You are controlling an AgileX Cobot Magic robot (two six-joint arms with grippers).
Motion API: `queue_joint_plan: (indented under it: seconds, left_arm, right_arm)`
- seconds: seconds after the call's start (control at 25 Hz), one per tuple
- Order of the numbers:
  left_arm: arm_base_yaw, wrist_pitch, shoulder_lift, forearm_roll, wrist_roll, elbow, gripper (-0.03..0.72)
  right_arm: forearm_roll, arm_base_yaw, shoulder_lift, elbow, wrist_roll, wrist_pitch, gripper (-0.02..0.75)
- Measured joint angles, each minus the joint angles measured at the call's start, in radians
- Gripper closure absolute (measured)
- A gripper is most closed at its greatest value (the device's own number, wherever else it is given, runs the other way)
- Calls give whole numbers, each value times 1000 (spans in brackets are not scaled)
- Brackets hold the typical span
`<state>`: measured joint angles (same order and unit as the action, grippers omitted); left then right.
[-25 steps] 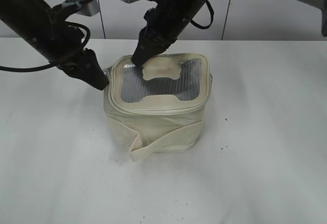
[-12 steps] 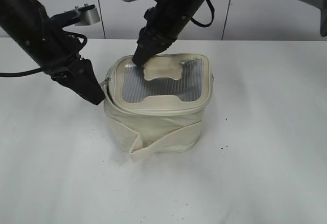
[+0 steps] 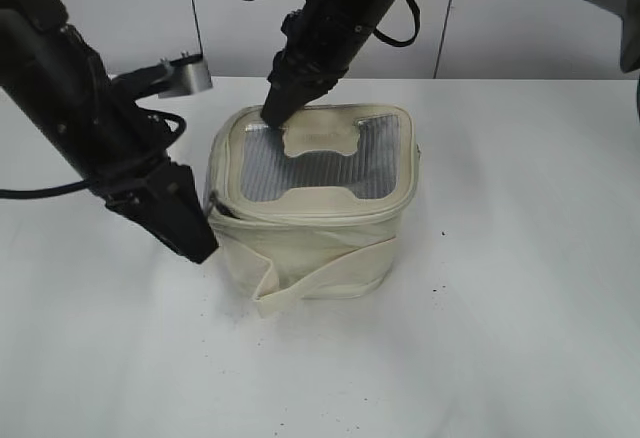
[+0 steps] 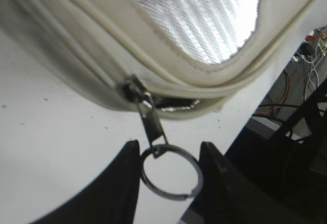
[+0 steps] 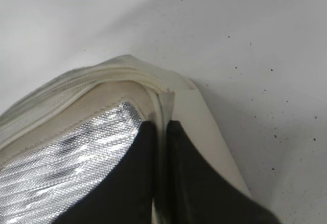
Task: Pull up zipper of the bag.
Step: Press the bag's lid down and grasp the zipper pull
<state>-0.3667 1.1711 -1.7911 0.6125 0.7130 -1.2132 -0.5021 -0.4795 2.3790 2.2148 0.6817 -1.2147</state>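
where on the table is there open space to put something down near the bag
Bare tabletop spreads right of the bag and across the front. It is crowded at the bag's left, where the left gripper works, and at its back rim, where the right gripper pinches.

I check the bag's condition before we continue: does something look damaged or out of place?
Nothing looks damaged. The bag stands upright; its zipper shows a short open gap beside the slider, with the ring pull between the left gripper's fingers. A loose strap end sticks out low in front.

White table [image 3: 520, 288] with dark specks; grey-white wall panels [image 3: 120, 18] at 12 o'clock, dark vertical seams.
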Motion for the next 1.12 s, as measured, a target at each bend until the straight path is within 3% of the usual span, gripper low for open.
queue_joint_plan:
  seconds: [0.24,0.52,0.88,1.12]
  left_arm:
    - [-150,-40,42,66,-28,59,415]
    - [-353,-266,42,77,-106,62,425]
    - [-394,-418,42,208,-119,72,434]
    - [-398,-446,41,226,-119,73,445]
  right_arm:
    - [0,0,0,2,-4,-5,721]
    - [-7,0,0,2,-3,-15,721]
    - [-15,0,0,2,-3,-15,721]
    - [-15,1,1,2,-3,-15,721]
